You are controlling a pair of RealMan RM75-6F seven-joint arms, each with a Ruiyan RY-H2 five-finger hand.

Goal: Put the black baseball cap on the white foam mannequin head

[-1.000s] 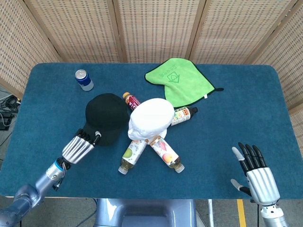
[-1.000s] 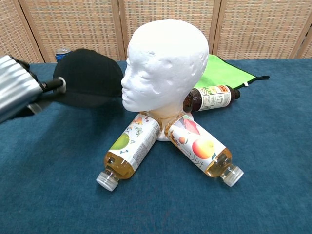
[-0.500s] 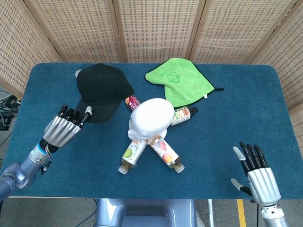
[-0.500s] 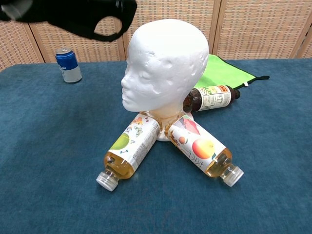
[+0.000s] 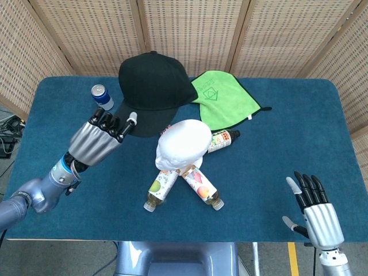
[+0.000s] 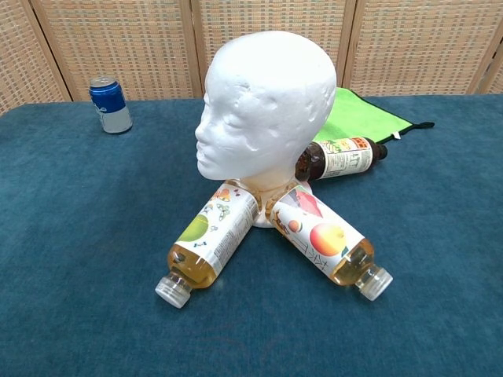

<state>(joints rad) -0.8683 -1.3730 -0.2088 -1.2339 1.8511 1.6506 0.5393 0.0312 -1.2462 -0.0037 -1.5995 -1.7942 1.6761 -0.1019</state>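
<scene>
- One hand does the work here: the left hand (image 5: 102,136) grips the black baseball cap (image 5: 154,91) by the edge of its brim and holds it in the air, above and behind the white foam mannequin head (image 5: 183,144), which stands on the desk (image 5: 299,132) wedged among bottles.
- The right hand (image 5: 313,208) waits near the front right corner of the desk, fingers spread and holding nothing.
- By my reading, the carry is the step in hand; the cap is lifted but not yet over the head.
- The next move likely calls for bringing the cap's opening over the crown and lowering it squarely; the foam head (image 6: 266,102) looks light and could tip if nudged sideways.
- The chest view shows neither the cap nor either hand, so the cap's height over the head is hard to judge.
- The cap partly covers the green cloth (image 5: 225,100), and its inside cannot be seen.
</scene>
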